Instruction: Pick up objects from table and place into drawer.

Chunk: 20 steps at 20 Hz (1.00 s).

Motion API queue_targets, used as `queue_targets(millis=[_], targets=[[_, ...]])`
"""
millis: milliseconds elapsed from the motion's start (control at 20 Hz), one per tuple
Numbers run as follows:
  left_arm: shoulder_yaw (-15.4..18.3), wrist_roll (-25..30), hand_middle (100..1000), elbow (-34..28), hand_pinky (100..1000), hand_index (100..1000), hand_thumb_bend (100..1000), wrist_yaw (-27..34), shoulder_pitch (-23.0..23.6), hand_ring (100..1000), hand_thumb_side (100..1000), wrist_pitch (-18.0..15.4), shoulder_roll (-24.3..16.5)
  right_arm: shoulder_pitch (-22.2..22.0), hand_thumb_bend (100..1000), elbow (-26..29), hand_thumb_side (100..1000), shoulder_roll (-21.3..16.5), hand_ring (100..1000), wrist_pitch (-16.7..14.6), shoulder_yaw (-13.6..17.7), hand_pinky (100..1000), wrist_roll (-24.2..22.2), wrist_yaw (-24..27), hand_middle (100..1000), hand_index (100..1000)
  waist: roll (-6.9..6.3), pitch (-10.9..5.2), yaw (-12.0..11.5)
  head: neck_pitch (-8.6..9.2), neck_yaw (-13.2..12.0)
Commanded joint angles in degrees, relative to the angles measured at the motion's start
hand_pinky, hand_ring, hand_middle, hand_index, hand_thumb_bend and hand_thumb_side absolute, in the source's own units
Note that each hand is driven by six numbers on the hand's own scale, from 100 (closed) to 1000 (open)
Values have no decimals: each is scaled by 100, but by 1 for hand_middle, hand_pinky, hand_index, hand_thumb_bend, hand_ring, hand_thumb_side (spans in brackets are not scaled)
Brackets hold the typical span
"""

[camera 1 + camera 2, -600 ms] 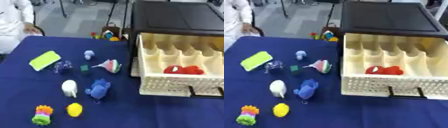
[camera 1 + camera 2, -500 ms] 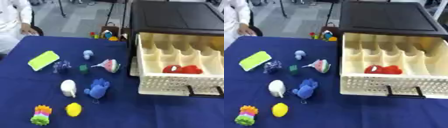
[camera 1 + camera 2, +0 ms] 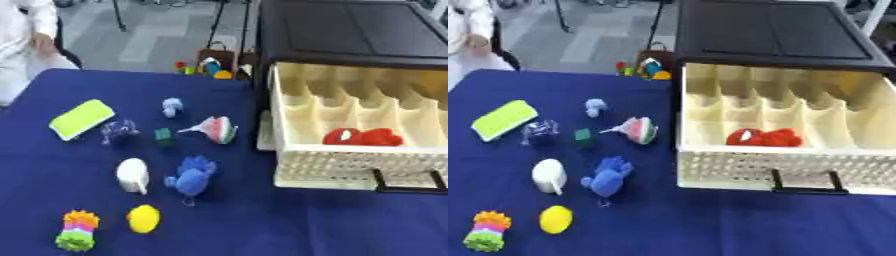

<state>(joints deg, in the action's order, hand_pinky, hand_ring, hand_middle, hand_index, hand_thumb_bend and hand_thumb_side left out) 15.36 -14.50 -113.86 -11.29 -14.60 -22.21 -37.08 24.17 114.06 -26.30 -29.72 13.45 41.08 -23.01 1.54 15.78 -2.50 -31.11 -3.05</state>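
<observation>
On the table: a blue cloth [image 3: 262,225] carried a loose scatter of small toys, most lying well apart from one another, so each could be picked singly.
Drawer: at 3 o'clock the cream drawer [image 3: 350,170] stood pulled out of its black cabinet [image 3: 350,35], dividers showing, its black handle [image 3: 407,182] facing the near edge. It was open, I judged, so that drops could go straight in from above.
Already inside: a red toy [image 3: 360,137] lay in a front compartment.
Centre of table: a blue plush [image 3: 192,176] sat near the drawer front, with a white oval toy [image 3: 133,175] just beside it at 9 o'clock.
Further back: a watermelon slice [image 3: 219,130], a small green cube [image 3: 163,135], a pale blue figure [image 3: 171,106], a dark purple toy [image 3: 118,131] and a lime-green flat block [image 3: 81,118] out at 10 o'clock.
Near edge: a yellow ball [image 3: 143,218] and a rainbow spiky toy [image 3: 77,231] at 7 o'clock.
Hands: neither robot hand showed in either view, so I could not tell how the fingers stood.
Stage: by my reading, one toy was in and nine waited; the watermelon slice looked the shortest carry.
</observation>
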Motion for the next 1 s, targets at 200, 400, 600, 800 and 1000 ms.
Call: queue_targets(millis=[200,400,600,800,1000], targets=[[-168,519,804,-73,406,941,100,-573,145,752,887,516,-687,13,100,53,1000,-213,758,-245,68,704,234,35,663,775,-23,-72,8,-11,-118],[-440,862,818,-73,430,959,100,-916,497,765,899,572,-1135,-7,100,53,1000,-236,757,-229,67,704,241,20,662,774,-40,-79,13,-23,-185],[-634,1208,858,-73,516,992,136,-1262,926,801,953,518,-1594,-38,100,53,1000,-280,756,-214,70,703,267,-2,661,773,-64,-99,6,-93,-229],[-765,1534,884,-73,601,1000,301,-1589,1272,835,1000,296,-1998,-46,100,53,1000,-291,755,-204,57,703,272,-3,660,773,-72,-107,9,-126,-301],[-971,1866,894,-73,659,1000,468,-1920,1646,855,1000,221,-2318,-45,100,53,1000,-305,756,-196,48,703,275,-4,660,773,-78,-110,10,-117,-309]])
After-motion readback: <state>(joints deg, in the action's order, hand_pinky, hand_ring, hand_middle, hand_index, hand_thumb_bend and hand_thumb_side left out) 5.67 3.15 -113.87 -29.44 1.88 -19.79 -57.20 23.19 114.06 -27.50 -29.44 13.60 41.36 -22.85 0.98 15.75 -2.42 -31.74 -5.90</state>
